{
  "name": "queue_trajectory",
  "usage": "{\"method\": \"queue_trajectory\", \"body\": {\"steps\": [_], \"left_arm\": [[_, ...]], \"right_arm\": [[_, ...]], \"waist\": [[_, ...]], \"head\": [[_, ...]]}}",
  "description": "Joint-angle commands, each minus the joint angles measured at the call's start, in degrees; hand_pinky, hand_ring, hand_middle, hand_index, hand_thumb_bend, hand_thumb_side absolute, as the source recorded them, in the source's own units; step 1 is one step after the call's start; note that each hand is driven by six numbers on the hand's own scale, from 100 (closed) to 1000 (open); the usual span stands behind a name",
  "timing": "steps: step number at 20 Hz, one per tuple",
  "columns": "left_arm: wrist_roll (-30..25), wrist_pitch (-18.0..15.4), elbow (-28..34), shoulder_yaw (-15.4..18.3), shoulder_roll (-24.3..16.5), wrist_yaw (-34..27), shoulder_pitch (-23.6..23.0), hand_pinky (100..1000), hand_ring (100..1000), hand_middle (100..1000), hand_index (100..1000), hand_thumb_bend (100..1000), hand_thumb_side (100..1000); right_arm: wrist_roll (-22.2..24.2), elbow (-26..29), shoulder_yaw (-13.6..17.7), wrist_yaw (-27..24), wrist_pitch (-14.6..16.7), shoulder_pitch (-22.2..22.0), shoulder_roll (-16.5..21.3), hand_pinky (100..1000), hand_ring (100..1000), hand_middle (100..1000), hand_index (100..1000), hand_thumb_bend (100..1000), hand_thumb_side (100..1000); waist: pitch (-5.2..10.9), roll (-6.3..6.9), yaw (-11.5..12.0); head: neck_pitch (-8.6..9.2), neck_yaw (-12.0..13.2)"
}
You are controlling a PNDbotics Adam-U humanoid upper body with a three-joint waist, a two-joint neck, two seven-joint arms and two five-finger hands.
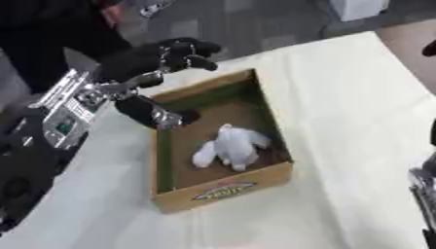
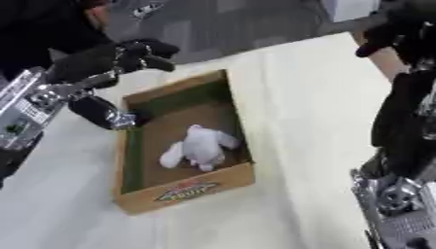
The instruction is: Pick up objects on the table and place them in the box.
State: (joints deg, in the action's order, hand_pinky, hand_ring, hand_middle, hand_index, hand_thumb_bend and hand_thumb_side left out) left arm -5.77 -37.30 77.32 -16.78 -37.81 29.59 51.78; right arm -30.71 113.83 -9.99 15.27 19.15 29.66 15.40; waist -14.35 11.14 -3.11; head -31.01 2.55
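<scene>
An open cardboard box [image 1: 226, 189] with a green inner lining lies on the white table. A white plush toy [image 1: 230, 148] rests on the box floor near the front right. My black left hand [image 1: 157, 56] hovers above the box's far left corner, fingers relaxed and holding nothing. Its thumb [image 1: 153, 113] hangs over the box's left rim. My right hand [image 2: 407, 121] stands at the right edge of the right eye view, fingers bent, their tips curling over to the left, with nothing in it.
The white tablecloth [image 1: 349, 121] stretches to the right of the box and in front of it. Grey floor [image 1: 255, 24] lies beyond the table's far edge. A white object [image 1: 357, 7] stands on that floor.
</scene>
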Motion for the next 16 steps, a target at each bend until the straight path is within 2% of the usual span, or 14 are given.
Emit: {"method": "queue_trajectory", "body": {"steps": [1, 2, 3, 4, 5, 8, 9, 10, 11, 16], "left_arm": [[1.6, 3.2, 3.7, 2.0, -3.7, -2.0, -0.4, 978, 860, 918, 848, 191, 795], [2.2, 4.1, 4.9, 2.2, -4.1, -3.0, -0.9, 949, 835, 895, 824, 181, 788], [2.9, 4.7, 6.2, 2.4, -4.5, -4.2, -1.5, 957, 843, 903, 832, 183, 790], [3.5, 5.2, 7.3, 2.7, -4.7, -5.4, -2.0, 904, 803, 865, 782, 173, 776], [4.6, 5.6, 8.7, 3.1, -4.9, -6.9, -2.7, 898, 799, 861, 779, 172, 775], [8.7, 7.3, 13.1, 4.8, -5.1, -12.1, -5.3, 780, 718, 798, 720, 157, 752], [10.4, 8.0, 14.7, 5.5, -5.0, -14.1, -6.4, 758, 700, 788, 715, 156, 752], [11.7, 8.8, 16.2, 5.9, -5.0, -15.7, -7.4, 744, 692, 787, 718, 159, 804], [13.1, 9.8, 17.9, 6.6, -4.7, -17.4, -8.6, 735, 684, 784, 717, 158, 753], [16.6, 15.7, 26.4, 9.1, -2.2, -23.9, -14.9, 690, 653, 786, 746, 156, 773]], "right_arm": [[-0.5, 0.8, 0.8, 0.8, -0.6, -1.1, 1.3, 370, 479, 535, 641, 100, 857], [-0.8, 0.8, 1.1, 1.1, -0.8, -1.9, 1.5, 370, 479, 535, 641, 100, 856], [-1.2, 0.8, 1.5, 1.4, -1.0, -2.6, 1.7, 370, 479, 535, 641, 100, 857], [-1.5, 0.8, 1.7, 1.7, -1.2, -3.2, 1.8, 371, 479, 534, 641, 100, 856], [-1.8, 0.8, 2.0, 2.0, -1.4, -4.0, 2.0, 371, 479, 535, 641, 100, 856], [-2.7, 0.8, 2.6, 2.7, -1.9, -5.7, 2.5, 371, 479, 534, 641, 100, 857], [-3.0, 0.8, 2.7, 2.9, -2.0, -6.2, 2.7, 371, 478, 534, 641, 100, 857], [-3.1, 0.8, 2.8, 3.0, -2.0, -6.5, 2.8, 371, 478, 534, 641, 100, 857], [-3.3, 0.8, 2.9, 3.2, -2.1, -6.9, 3.0, 372, 478, 534, 641, 100, 857], [-3.6, 0.8, 3.0, 3.5, -2.3, -8.0, 3.6, 371, 478, 534, 640, 100, 857]], "waist": [[2.05, -1.05, 1.3], [2.48, -1.36, 2.0], [2.86, -1.60, 2.7], [3.23, -1.84, 3.2], [3.69, -2.11, 3.9], [4.66, -2.76, 5.4], [4.95, -2.94, 5.9], [5.13, -3.05, 6.2], [5.35, -3.19, 6.5], [6.03, -3.54, 7.3]], "head": [[0.49, 0.7], [0.68, 1.0], [0.80, 1.1], [0.95, 1.4], [1.03, 1.5], [1.30, 1.5], [1.40, 1.4], [1.51, 1.3], [1.60, 1.1], [1.81, -0.3]]}}
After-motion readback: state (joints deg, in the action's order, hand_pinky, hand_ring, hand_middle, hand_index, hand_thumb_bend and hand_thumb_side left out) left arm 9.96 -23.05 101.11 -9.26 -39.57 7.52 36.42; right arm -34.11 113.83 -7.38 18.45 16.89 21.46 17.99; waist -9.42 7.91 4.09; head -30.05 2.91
